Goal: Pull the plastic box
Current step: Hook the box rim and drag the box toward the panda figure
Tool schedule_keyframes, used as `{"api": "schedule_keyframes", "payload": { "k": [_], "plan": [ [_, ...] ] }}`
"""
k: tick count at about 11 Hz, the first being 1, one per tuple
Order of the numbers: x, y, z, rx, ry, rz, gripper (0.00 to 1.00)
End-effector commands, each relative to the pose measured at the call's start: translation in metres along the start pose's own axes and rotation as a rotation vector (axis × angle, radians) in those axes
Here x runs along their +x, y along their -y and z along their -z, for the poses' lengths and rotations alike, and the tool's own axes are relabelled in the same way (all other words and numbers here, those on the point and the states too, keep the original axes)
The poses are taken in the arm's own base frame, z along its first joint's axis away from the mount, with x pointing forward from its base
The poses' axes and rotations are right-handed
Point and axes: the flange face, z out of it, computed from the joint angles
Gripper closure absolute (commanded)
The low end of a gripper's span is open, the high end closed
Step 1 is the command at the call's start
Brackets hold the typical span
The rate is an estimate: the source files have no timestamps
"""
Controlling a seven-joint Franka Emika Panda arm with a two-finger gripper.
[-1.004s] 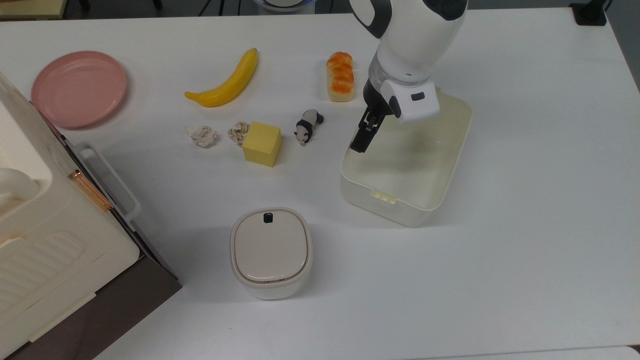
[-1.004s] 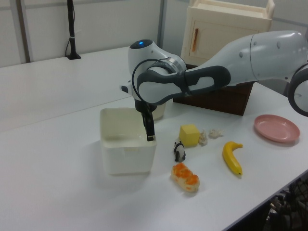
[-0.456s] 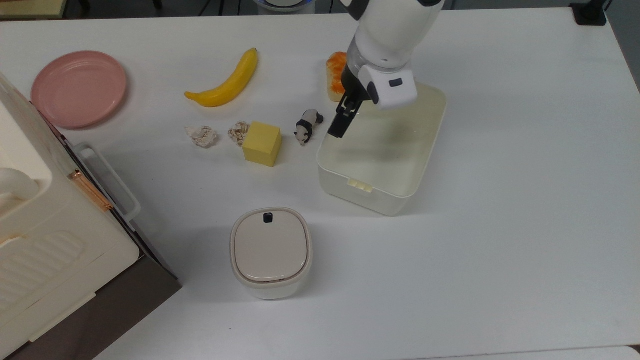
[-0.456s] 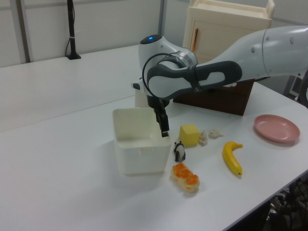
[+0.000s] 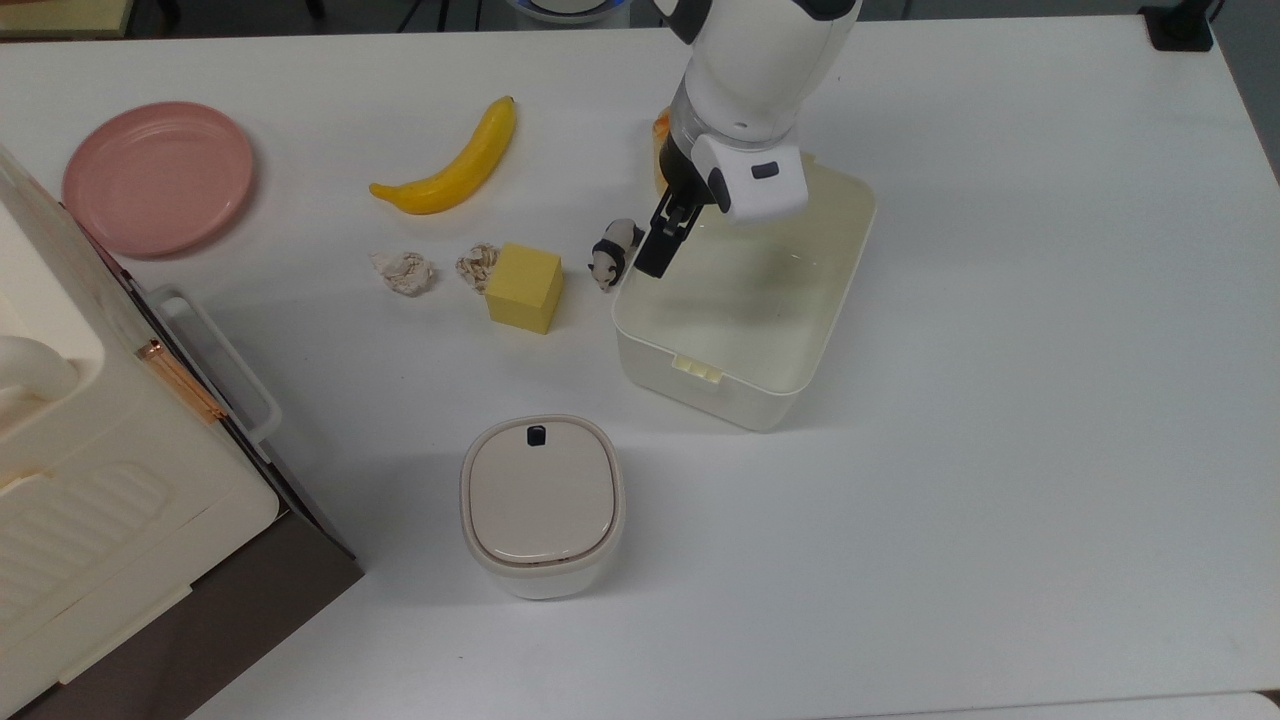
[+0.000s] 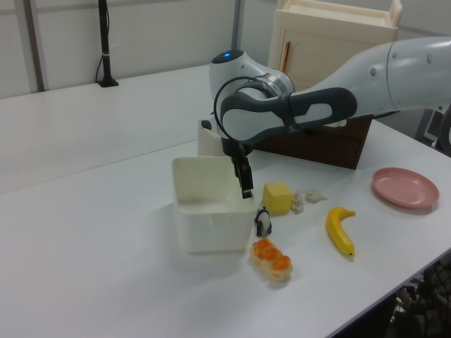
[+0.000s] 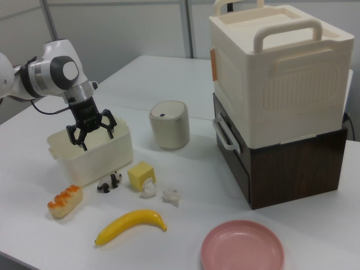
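Cream-white plastic box, yellow cube beside it, black-and-white panda, yellow banana, pink plate, orange-glazed bread.

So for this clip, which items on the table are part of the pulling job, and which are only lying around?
In the job:
- plastic box
- gripper, fingers spread, both inside the box wall

Lying about:
- panda figure
- yellow block
- banana
- bread
- pink plate
- lidded container
- two crumpled scraps
- cabinet unit
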Motion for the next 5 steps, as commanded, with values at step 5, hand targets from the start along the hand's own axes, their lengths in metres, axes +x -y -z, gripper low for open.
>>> {"api": "schedule_keyframes", "payload": {
  "k": [5],
  "plan": [
    [-0.022,0.009,0.087,-0.078,-0.108,-0.484,0.00]
  ]
}}
